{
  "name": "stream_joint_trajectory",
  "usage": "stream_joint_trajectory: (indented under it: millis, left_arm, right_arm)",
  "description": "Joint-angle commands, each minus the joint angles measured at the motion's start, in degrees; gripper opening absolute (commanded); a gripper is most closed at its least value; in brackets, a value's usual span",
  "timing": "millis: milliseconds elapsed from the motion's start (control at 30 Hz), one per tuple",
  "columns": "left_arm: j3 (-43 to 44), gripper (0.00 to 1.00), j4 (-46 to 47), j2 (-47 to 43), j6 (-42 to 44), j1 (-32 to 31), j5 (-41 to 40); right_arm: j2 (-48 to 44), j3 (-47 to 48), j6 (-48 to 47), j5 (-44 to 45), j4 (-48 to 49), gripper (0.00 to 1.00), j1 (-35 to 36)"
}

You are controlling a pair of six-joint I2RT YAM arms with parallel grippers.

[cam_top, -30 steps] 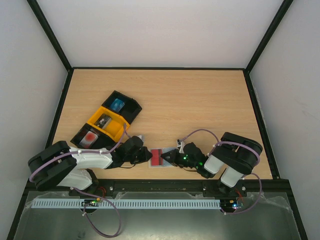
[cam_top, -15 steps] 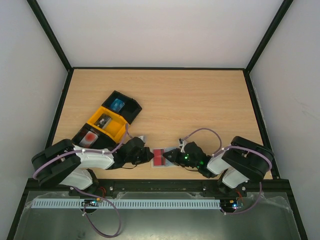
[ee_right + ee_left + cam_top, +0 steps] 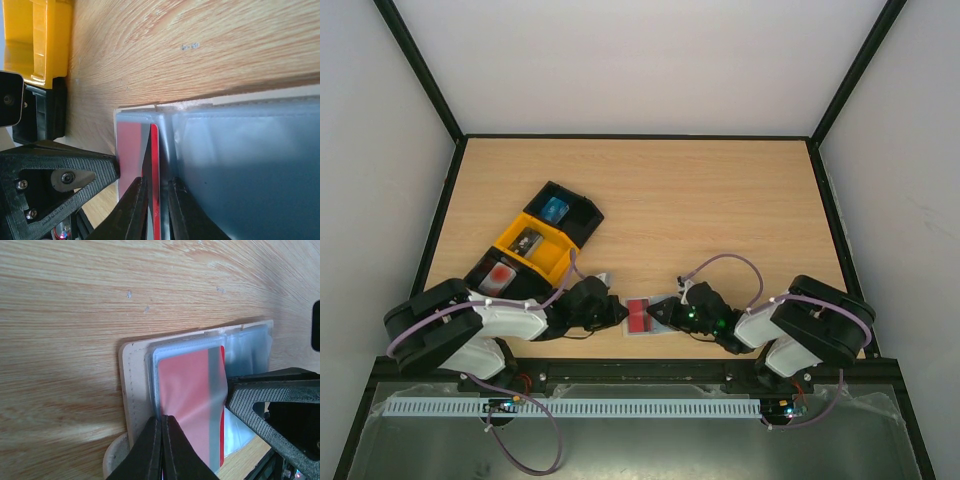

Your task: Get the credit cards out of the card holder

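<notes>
The card holder lies open on the table near the front edge, between my two grippers. In the left wrist view it shows a beige border and pale blue clear sleeves over a red credit card. My left gripper is shut on the holder's sleeve edge; from above it is at the holder's left side. My right gripper is part open around the edge of a red card beside a pale blue sleeve; from above it is at the right side.
A row of black and yellow trays stands behind the left arm, holding a bright blue item and a red item. The yellow tray also shows in the right wrist view. The table's front rail is just in front of the holder.
The right arm's elbow has swung right and lower. Both grippers and the card holder have stayed almost in place.
</notes>
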Motion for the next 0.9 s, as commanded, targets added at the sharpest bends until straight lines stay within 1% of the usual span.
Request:
stream_joint_trajectory:
  millis: [0,67,133,433,733,867]
  left_arm:
    - [-2.48,0.03,1.33,1.84,-1.94,-0.69,2.32]
    - [-4.51,0.03,7.53,2.15,-4.43,-0.69,3.98]
    - [-5.48,0.03,9.58,2.61,-5.02,-0.76,4.78]
    - [-5.12,0.03,7.91,2.22,-4.83,-0.77,3.26]
    - [-4.58,0.03,8.02,3.68,-4.35,-0.77,3.74]
    - [-4.64,0.03,7.86,3.59,-4.34,-0.77,3.61]
  right_arm:
    - [-0.48,0.81,-2.38,0.49,-4.83,0.13,0.12]
    - [-0.42,1.34,-2.85,-1.68,-4.68,0.14,0.16]
    - [0.17,0.95,-1.83,-3.02,-2.25,0.16,0.24]
    - [3.32,-0.09,0.20,-4.60,5.56,0.13,0.25]
    - [4.11,-0.06,1.07,-5.86,8.69,0.13,0.24]
    - [4.55,0.07,1.20,-6.86,10.40,0.10,0.24]
